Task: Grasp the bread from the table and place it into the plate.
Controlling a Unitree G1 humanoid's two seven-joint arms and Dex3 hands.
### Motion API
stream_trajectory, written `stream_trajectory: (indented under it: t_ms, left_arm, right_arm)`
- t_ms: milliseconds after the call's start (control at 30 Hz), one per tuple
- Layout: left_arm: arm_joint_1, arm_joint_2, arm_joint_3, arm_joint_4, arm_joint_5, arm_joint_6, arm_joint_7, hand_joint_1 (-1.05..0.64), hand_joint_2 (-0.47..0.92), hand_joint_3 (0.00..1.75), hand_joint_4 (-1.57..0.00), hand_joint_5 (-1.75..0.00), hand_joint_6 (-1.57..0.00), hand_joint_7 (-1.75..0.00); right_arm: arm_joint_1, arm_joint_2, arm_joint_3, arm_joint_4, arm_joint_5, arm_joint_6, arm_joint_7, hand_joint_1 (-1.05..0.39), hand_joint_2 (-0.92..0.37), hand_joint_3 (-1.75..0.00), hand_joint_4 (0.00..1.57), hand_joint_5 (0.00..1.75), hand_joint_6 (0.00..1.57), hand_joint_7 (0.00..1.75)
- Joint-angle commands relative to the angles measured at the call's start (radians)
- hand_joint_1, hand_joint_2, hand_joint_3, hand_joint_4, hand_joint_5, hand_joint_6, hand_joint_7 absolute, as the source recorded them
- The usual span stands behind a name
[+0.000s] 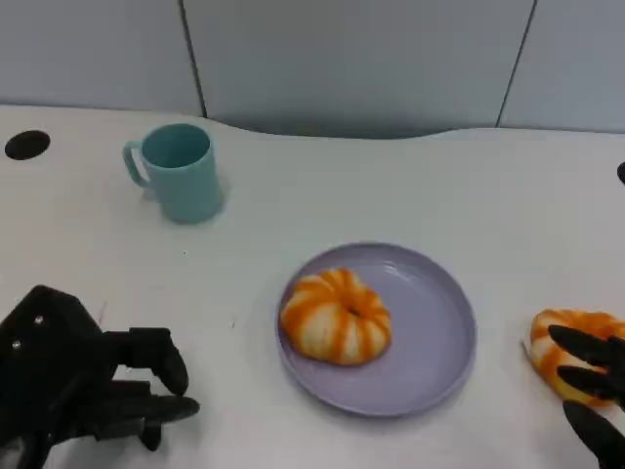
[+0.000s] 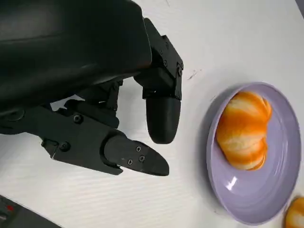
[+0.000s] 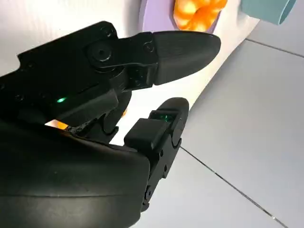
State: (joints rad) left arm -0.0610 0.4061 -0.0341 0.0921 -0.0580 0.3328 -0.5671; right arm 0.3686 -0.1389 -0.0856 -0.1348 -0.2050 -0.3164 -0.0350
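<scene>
One orange-striped bun [image 1: 335, 316] lies in the lilac plate [image 1: 435, 337]. Right hand [image 1: 594, 386] fingers rest over a second bun [image 1: 557, 344], grip unclear; left hand [image 1: 93, 386] holds nothing, fingers apart.

White table [image 1: 410, 186]; grey panelled wall [image 1: 352, 59] behind

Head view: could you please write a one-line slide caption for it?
One bread sits in the purple plate; the right hand reaches over a second bread.
</scene>
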Motion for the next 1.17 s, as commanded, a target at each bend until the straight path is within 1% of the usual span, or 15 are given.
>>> stream_trajectory:
  t_ms: [33, 200, 267, 333, 467, 633, 933, 1067, 1167]
  left_arm:
    - [-0.002, 0.005, -0.002, 0.010, 0.008, -0.030, 0.012, -0.37, 0.91, 0.01, -0.67, -1.75, -0.52, -1.75]
    - [-0.011, 0.002, -0.021, 0.081, 0.039, -0.147, 0.018, -0.38, 0.92, 0.01, -0.66, -1.75, -0.50, -1.75]
    - [-0.025, -0.004, -0.029, 0.119, 0.046, -0.185, 0.018, -0.37, 0.92, 0.02, -0.64, -1.75, -0.50, -1.75]
    - [-0.035, -0.005, -0.043, 0.132, 0.068, -0.199, 0.033, -0.39, 0.92, 0.03, -0.65, -1.75, -0.52, -1.75]
    - [-0.047, -0.008, -0.045, 0.163, 0.068, -0.243, 0.026, -0.39, 0.92, 0.03, -0.65, -1.75, -0.54, -1.75]
    - [-0.051, -0.008, -0.044, 0.183, 0.061, -0.271, 0.016, -0.39, 0.92, 0.03, -0.65, -1.75, -0.54, -1.75]
    - [-0.063, -0.011, -0.045, 0.206, 0.063, -0.281, 0.021, -0.39, 0.91, 0.03, -0.65, -1.75, -0.54, -1.75]
    - [-0.070, -0.012, -0.045, 0.217, 0.061, -0.285, 0.017, -0.39, 0.91, 0.03, -0.64, -1.75, -0.54, -1.75]
    - [-0.079, -0.015, -0.038, 0.239, 0.046, -0.297, 0.006, -0.39, 0.91, 0.02, -0.63, -1.75, -0.53, -1.75]
  right_arm:
    - [0.004, -0.017, -0.017, 0.012, 0.025, -0.005, 0.012, -0.41, -0.92, -0.36, 0.91, 0.10, 0.80, 0.00]
    - [0.006, -0.020, -0.017, 0.035, 0.057, -0.026, 0.037, -0.40, -0.92, -0.36, 0.89, 0.09, 0.80, 0.00]
    - [0.006, -0.022, -0.016, 0.032, 0.057, -0.015, 0.044, -0.40, -0.92, -0.36, 0.89, 0.09, 0.79, 0.00]
    - [0.001, -0.026, -0.016, 0.037, 0.051, -0.012, 0.047, -0.40, -0.92, -0.37, 0.90, 0.09, 0.79, 0.00]
    - [-0.019, -0.037, -0.016, 0.074, 0.057, -0.047, 0.059, -0.39, -0.92, -0.37, 0.91, 0.09, 0.78, 0.00]
    - [-0.021, -0.040, -0.017, 0.080, 0.049, -0.059, 0.054, -0.39, -0.92, -0.37, 0.91, 0.10, 0.78, 0.00]
    - [-0.025, -0.040, -0.015, 0.076, 0.052, -0.037, 0.060, -0.39, -0.92, -0.38, 0.90, 0.09, 0.78, 0.00]
    - [-0.029, -0.041, -0.016, 0.085, 0.058, -0.045, 0.065, -0.38, -0.92, -0.38, 0.90, 0.10, 0.78, 0.00]
    - [-0.034, -0.041, -0.015, 0.092, 0.043, -0.047, 0.057, -0.38, -0.92, -0.38, 0.90, 0.09, 0.78, 0.00]
